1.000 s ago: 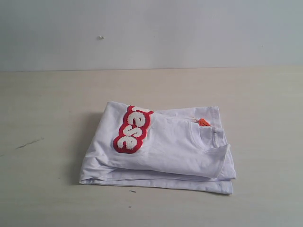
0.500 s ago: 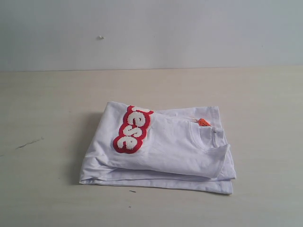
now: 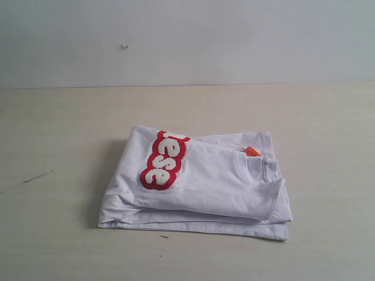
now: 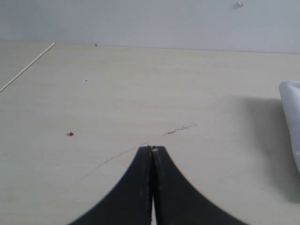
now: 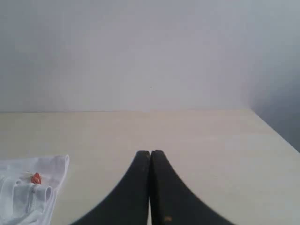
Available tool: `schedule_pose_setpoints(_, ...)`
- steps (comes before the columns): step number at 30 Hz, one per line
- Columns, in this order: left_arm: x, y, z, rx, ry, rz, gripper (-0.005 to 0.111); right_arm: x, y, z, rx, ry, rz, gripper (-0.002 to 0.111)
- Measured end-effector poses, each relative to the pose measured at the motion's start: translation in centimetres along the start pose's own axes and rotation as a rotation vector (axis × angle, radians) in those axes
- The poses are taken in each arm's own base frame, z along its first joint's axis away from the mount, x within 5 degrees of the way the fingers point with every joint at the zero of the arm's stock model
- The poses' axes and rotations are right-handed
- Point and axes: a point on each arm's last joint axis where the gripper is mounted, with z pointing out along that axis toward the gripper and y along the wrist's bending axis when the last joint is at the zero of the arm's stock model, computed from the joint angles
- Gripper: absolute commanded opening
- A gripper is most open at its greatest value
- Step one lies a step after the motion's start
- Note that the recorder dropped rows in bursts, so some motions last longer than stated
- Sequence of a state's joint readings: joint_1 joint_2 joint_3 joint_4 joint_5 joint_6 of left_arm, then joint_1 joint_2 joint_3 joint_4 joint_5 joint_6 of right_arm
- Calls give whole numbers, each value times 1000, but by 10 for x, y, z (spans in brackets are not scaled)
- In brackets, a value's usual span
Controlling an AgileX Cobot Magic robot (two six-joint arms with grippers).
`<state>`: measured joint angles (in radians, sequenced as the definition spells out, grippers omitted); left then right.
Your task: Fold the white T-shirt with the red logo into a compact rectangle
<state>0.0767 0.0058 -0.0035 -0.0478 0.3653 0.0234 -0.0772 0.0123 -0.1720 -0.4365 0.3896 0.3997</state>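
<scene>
At the left gripper (image 4: pixel 152 150): jaws pressed together, empty, tips over bare table (image 4: pixel 93 93), with a thin scratch (image 4: pixel 180 129) just ahead. Right gripper (image 5: pixel 150 153) is the same: pressed shut, holding nothing, bare table ahead.

Between the two grippers, well apart from both, lies the white T-shirt (image 3: pixel 205 181). Left wrist view catches only a sliver of its edge. Right wrist view catches the collar corner with the orange tag (image 5: pixel 35 178). It sits as a stacked rough rectangle, red logo (image 3: pixel 164 159) on top, running over the far fold.

Handling, my read: light, limp cotton, no stiffness. Layers will slide and sag if lifted at one point. Fuzzy logo patch is likely thicker and will resist a crease. For any tidy-up, pinch through all layers at a corner or folded edge, both grippers at once. Skip the collar, it stretches.

Edges: bottom layers stick out past the top ones on the near side, not flush. Room: table is bare all round the T-shirt, wall (image 3: pixel 234 41) behind the far edge. A table edge shows beyond the right gripper, on the side away from the T-shirt.
</scene>
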Motion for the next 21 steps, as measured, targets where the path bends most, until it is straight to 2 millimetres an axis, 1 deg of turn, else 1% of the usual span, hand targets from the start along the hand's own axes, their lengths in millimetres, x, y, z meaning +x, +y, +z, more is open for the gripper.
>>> schedule_pose_setpoints(6, 0, 0, 0, 0, 0, 0, 0, 9, 2, 3, -13, 2, -1, 0)
schedule_pose_setpoints(12, 0, 0, 0, 0, 0, 0, 0, 12, 2, 4, -18, 4, -5, 0)
schedule_pose_setpoints(21, 0, 0, 0, 0, 0, 0, 0, 43, 14, 11, -135, 99, -78, 0)
